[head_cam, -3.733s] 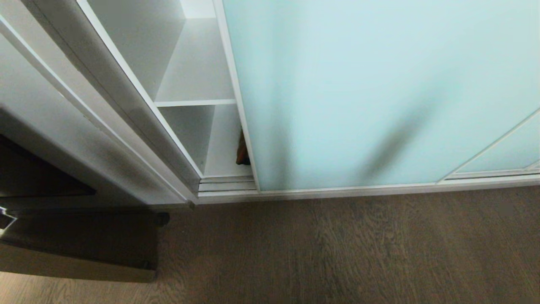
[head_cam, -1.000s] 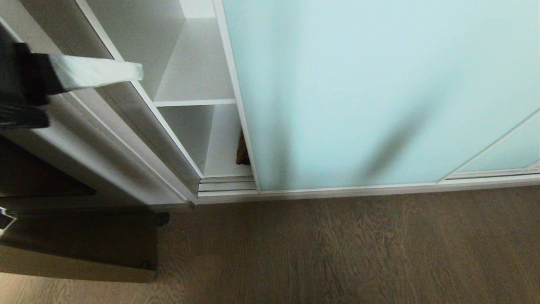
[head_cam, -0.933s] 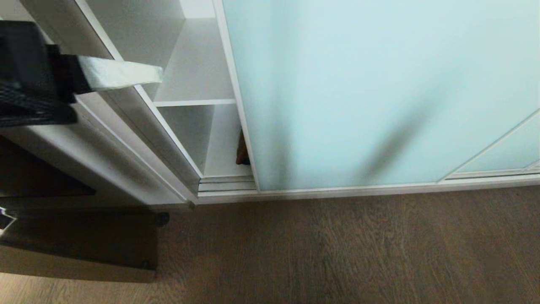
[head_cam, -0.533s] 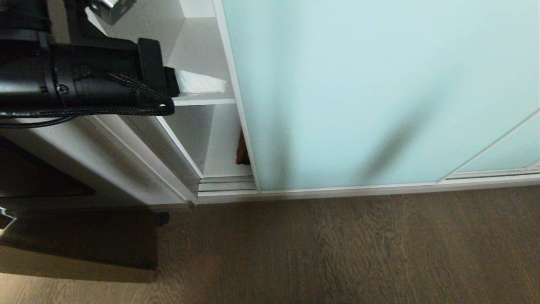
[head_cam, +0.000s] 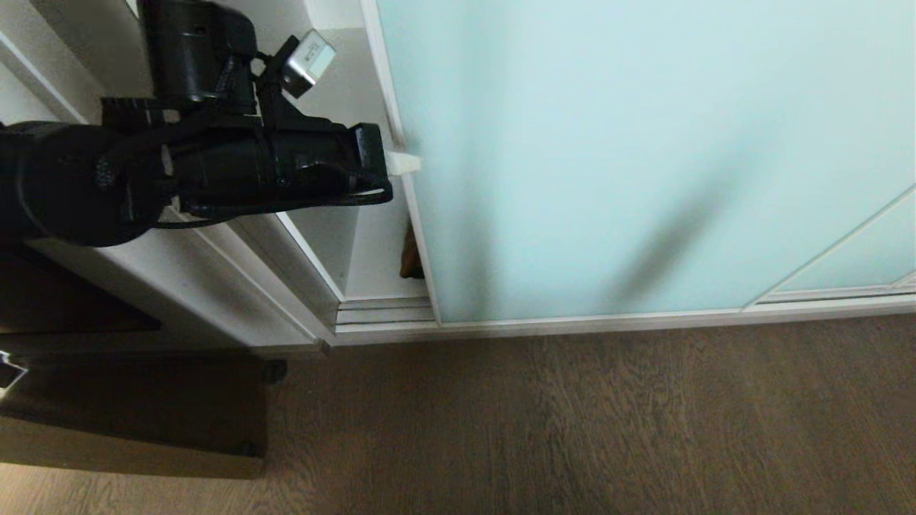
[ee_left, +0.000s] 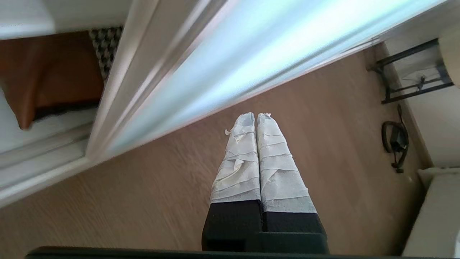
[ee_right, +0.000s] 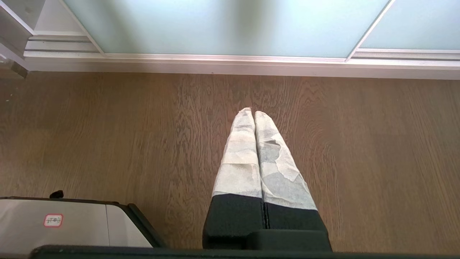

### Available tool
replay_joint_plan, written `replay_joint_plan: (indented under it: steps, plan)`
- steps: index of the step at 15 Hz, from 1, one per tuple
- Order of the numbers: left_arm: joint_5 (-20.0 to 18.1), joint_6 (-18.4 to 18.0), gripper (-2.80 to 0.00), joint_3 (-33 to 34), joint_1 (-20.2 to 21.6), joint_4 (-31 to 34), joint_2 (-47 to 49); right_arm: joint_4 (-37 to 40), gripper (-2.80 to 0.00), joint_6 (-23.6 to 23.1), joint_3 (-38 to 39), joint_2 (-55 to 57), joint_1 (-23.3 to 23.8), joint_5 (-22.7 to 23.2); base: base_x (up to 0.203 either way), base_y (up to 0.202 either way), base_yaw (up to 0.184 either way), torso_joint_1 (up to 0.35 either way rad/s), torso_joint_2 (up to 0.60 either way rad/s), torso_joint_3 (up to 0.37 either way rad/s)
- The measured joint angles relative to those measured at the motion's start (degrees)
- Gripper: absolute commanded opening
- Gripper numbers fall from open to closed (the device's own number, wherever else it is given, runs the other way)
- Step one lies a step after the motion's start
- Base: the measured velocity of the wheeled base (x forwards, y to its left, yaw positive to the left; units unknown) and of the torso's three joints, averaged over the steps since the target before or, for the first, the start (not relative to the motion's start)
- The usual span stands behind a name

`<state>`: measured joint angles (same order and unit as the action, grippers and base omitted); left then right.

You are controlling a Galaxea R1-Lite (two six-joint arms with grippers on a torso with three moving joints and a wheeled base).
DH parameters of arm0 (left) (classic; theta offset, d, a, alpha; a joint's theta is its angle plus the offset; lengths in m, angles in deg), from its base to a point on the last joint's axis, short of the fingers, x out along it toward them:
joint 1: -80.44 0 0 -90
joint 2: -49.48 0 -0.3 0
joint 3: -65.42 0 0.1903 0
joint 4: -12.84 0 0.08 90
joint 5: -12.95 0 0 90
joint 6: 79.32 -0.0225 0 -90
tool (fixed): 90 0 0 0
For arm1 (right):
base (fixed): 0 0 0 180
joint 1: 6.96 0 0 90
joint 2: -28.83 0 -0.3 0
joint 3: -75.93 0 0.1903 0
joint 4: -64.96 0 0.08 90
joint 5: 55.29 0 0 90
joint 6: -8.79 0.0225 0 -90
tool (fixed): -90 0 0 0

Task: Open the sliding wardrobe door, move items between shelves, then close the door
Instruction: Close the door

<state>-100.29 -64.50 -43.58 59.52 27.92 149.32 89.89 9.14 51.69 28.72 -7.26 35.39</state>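
Sliding wardrobe door (head_cam: 644, 143) was frosted pale aqua with silvery-white frame, shelves (head_cam: 336, 93) matte white, cushion (ee_left: 54, 72) showed tan-orange and black-and-white houndstooth, floor (head_cam: 572, 429) brown woodgrain.

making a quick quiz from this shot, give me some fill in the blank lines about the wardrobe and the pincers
1. The left pincer reaches the frame edge of the sliding wardrobe door with its fingers ____.
2. The door glass is frosted pale ____.
3. The right pincer hangs over the wooden ____.
4. The cushion on the bottom shelf shows a tan-orange patch beside a black-and-white ____ pattern.

Missing words: shut; aqua; floor; houndstooth
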Motion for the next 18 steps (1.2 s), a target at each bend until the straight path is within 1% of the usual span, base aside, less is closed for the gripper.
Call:
replay_joint_plan:
  steps: [2, 4, 7, 10, 12, 16, 18]
  plan:
    - [0.6, 0.3, -2.80, -0.5, -0.2, -0.6, 1.9, 0.0, -2.80, 0.0, 0.0, 0.0, 0.0, 0.0, 0.000, 0.000, 0.000, 0.000, 0.00, 0.000]
    - [2.3, 1.0, -2.80, -0.6, -0.3, -3.5, 3.5, 0.0, -2.80, 0.0, 0.0, 0.0, 0.0, 0.0, 0.000, 0.000, 0.000, 0.000, 0.00, 0.000]
    - [7.3, 1.1, -2.80, -1.2, -0.5, -8.0, 5.9, 0.0, -2.80, 0.0, 0.0, 0.0, 0.0, 0.0, 0.000, 0.000, 0.000, 0.000, 0.00, 0.000]
    - [11.2, 1.1, -2.80, -1.4, -1.3, -8.8, 7.3, 0.0, -2.80, 0.0, 0.0, 0.0, 0.0, 0.0, 0.000, 0.000, 0.000, 0.000, 0.00, 0.000]
    - [12.1, 1.1, -2.80, -1.6, -1.9, -10.4, 8.2, 0.0, -2.80, 0.0, 0.0, 0.0, 0.0, 0.0, 0.000, 0.000, 0.000, 0.000, 0.00, 0.000]
    - [12.4, 1.5, -2.80, -2.1, -2.2, -10.9, 9.7, 0.0, -2.80, 0.0, 0.0, 0.0, 0.0, 0.0, 0.000, 0.000, 0.000, 0.000, 0.00, 0.000]
    - [15.0, 1.5, -2.80, -3.0, -2.3, -10.8, 10.5, 0.0, -2.80, 0.0, 0.0, 0.0, 0.0, 0.0, 0.000, 0.000, 0.000, 0.000, 0.00, 0.000]
